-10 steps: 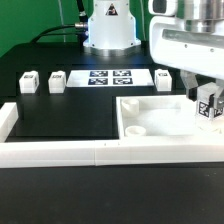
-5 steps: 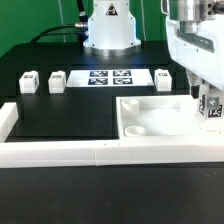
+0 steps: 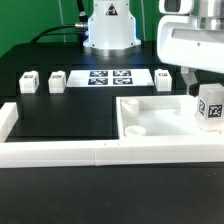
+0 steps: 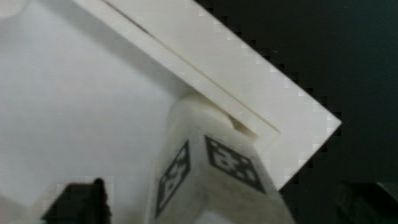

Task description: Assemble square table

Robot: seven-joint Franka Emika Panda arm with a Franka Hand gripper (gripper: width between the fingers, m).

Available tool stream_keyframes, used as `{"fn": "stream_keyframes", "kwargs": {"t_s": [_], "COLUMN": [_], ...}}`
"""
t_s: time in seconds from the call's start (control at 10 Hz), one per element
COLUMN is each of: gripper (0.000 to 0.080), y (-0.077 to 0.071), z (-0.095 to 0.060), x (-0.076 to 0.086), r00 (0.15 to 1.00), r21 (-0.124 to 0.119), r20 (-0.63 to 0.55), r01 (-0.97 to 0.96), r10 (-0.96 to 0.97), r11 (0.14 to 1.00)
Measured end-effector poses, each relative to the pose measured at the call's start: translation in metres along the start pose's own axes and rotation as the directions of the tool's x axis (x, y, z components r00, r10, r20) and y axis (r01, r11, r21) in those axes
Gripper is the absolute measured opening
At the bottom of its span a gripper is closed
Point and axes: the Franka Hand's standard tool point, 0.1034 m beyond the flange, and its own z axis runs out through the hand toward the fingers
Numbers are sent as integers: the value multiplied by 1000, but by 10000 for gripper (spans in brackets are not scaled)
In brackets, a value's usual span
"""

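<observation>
The white square table top (image 3: 150,107) lies tray-like at the front on the exterior view's right, with round sockets in its corners. My gripper (image 3: 206,100) is open around a white tagged leg block (image 3: 210,108) that stands upright on the right part of the top. In the wrist view the leg (image 4: 214,165) stands between my dark fingers (image 4: 79,203), in the socket at the top's corner. Three more legs lie on the black table: two at the left (image 3: 28,81) (image 3: 57,79) and one at the back right (image 3: 164,77).
The marker board (image 3: 108,76) lies flat at the back middle, in front of the robot base (image 3: 108,30). A long white border wall (image 3: 70,152) runs along the front edge and turns up the left side (image 3: 6,118).
My gripper has turned about its axis with the leg in it, then opened. The leg's tag now faces the exterior camera more squarely. It stays on the top's right part.
</observation>
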Motion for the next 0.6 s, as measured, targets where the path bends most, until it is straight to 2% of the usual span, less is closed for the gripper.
{"fn": "stream_keyframes", "kwargs": {"t_s": [0.1, 0.2, 0.3, 0.4, 0.6], "gripper": [648, 648, 648, 648, 648], "y": [0, -1, -4, -6, -8], "z": [0, 1, 1, 0, 0], "x": [0, 1, 3, 7, 5], "r00": [994, 955, 894, 800, 808], "r21": [-2, -15, -26, -25, -22], "r20": [-1, -13, -27, -44, -50], "r01": [111, 297, 446, 598, 587], "r10": [-111, -298, -447, -598, -587], "r11": [994, 955, 894, 801, 809]}}
